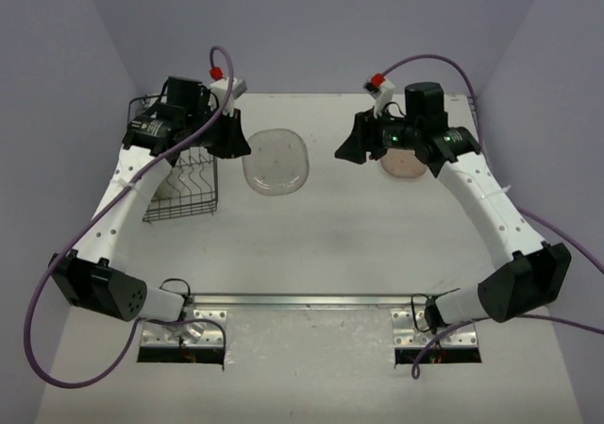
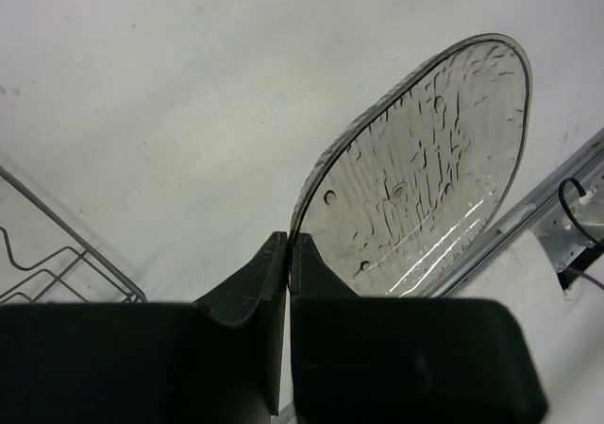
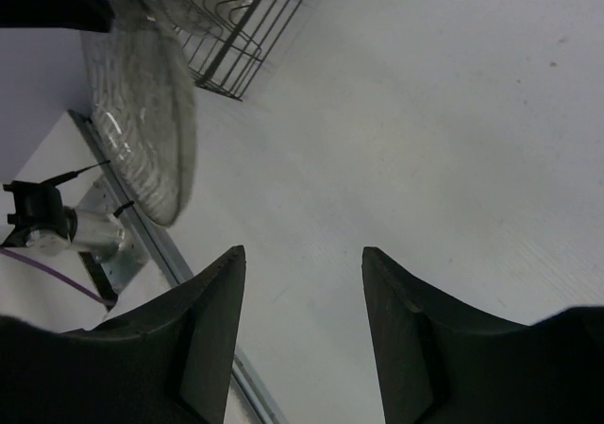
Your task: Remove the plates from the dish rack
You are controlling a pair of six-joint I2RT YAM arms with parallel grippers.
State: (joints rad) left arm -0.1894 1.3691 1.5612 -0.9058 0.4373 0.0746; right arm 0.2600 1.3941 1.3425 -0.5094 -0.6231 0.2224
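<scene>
My left gripper [image 2: 288,243] pinches the see-through plate [image 2: 425,178] by its rim, so it may slip; right gripper [image 3: 304,263] gapes empty.

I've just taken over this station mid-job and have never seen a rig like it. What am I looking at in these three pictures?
Two white robot arms, left and right, are bolted at the near edge of a table. The wide picture looks down from above and behind them. The other two pictures come from a camera on each wrist. On the table stands a black wire dish rack. A pinkish plate is partly hidden under the right arm. The left claw is shut on the rim of a see-through plate, just beside the rack. The right claw is open and holds nothing.
</scene>
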